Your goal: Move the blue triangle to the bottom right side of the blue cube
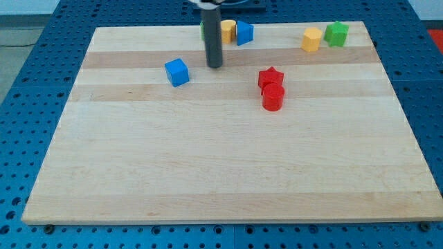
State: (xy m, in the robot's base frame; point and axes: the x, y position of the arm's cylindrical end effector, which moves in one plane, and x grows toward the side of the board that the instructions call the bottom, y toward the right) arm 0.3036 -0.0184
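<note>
The blue triangle (pixel 244 32) lies near the board's top edge, just right of a yellow block (pixel 228 30). The blue cube (pixel 177 72) sits lower and further to the view's left. My tip (pixel 215 65) rests on the board between them, to the right of the blue cube and below-left of the blue triangle, touching neither. The rod hides part of a green block (pixel 204 30) behind it.
A red star (pixel 271 76) and a red cylinder (pixel 273 97) sit together right of centre. A yellow block (pixel 311 39) and a green star-like block (pixel 337 33) lie at the top right. The wooden board (pixel 221 173) rests on a blue pegboard.
</note>
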